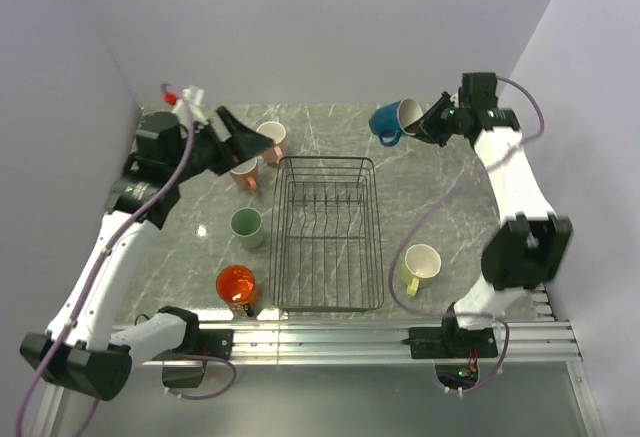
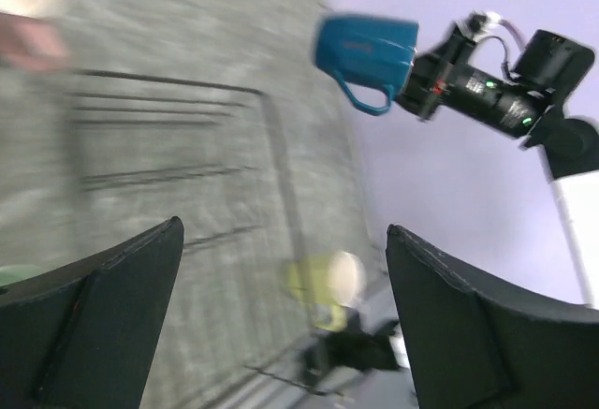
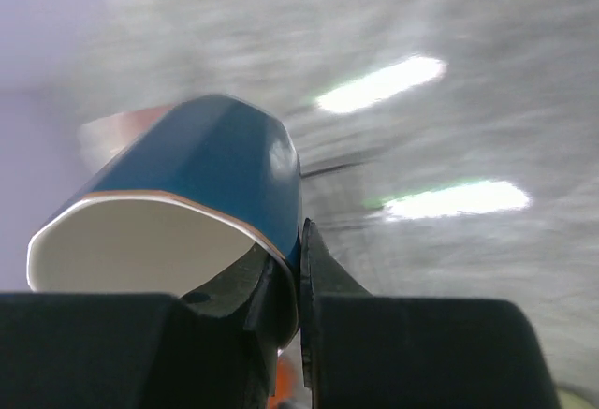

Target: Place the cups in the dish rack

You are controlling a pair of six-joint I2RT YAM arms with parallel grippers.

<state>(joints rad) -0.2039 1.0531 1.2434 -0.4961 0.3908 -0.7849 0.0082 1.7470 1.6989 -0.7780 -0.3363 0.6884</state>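
Note:
My right gripper (image 1: 428, 124) is shut on the rim of the blue cup (image 1: 392, 119) and holds it in the air beyond the rack's far right corner; one finger is inside the cup (image 3: 201, 161). The cup also shows in the left wrist view (image 2: 363, 51). My left gripper (image 1: 238, 139) is open and empty, raised above the two pink cups (image 1: 270, 140) (image 1: 244, 174) left of the black wire dish rack (image 1: 327, 232). The rack holds no cups. The mint green cup (image 1: 246, 225) and orange cup (image 1: 236, 285) stand left of it. The pale yellow cup (image 1: 420, 266) lies right of it.
The marble-pattern table top (image 1: 440, 197) is enclosed by pale walls on three sides. A metal rail (image 1: 360, 339) runs along the near edge by the arm bases. The right arm's cable (image 1: 420, 229) hangs over the table beside the rack.

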